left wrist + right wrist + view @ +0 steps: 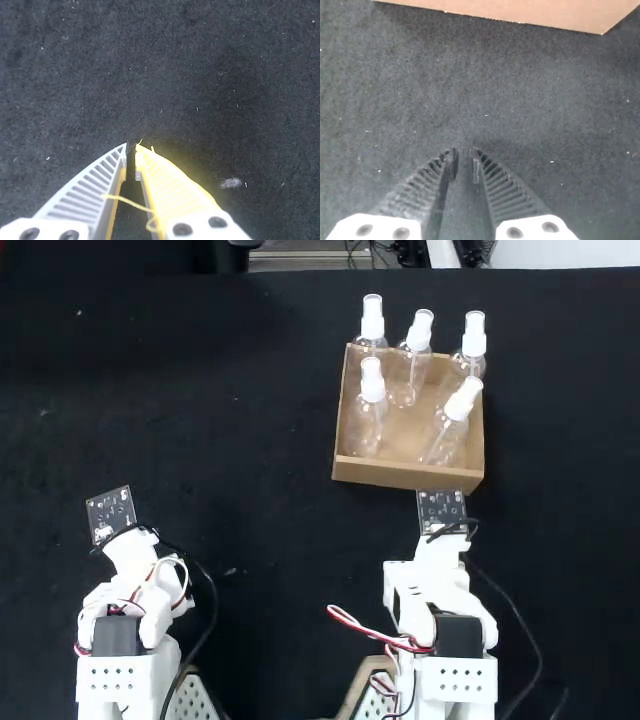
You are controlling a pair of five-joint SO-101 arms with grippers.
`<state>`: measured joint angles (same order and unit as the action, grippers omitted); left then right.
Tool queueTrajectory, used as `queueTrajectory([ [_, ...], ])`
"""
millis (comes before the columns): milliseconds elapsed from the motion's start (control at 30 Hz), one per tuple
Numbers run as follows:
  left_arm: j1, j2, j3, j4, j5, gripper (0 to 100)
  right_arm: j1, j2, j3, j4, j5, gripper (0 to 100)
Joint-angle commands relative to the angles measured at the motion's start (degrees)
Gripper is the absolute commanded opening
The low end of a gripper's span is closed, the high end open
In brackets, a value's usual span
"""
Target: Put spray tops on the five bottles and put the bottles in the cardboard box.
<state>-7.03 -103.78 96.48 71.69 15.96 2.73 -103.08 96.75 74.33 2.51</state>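
Note:
Several clear bottles (371, 408) with white spray tops (372, 380) stand or lean inside the cardboard box (405, 476) at the back right of the black table. The box's near wall (520, 12) lies just ahead of my right gripper (463, 157), which is shut and holds nothing, low over the cloth. The right arm (440, 585) is folded back just in front of the box. My left gripper (134, 149) is shut and holds nothing, with its tips together over bare black cloth. The left arm (135, 585) is folded back at the front left.
Black cloth (200, 390) covers the whole table. Loose cables (365, 628) trail by the right arm's base. The left half of the table has free room.

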Motion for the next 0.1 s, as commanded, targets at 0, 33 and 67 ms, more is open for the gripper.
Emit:
queueTrajectory([
  [0,-0.4,-0.7,0.92,1.32,-0.26,3,-0.62,-5.49,-0.31,0.53,0.18,1.9],
  [33,-0.4,-0.7,0.92,1.32,-0.26,3,-0.62,-5.49,-0.31,0.53,0.18,1.9],
  [67,-0.4,-0.7,0.92,1.32,-0.26,3,-0.62,-5.49,-0.31,0.53,0.18,1.9],
])
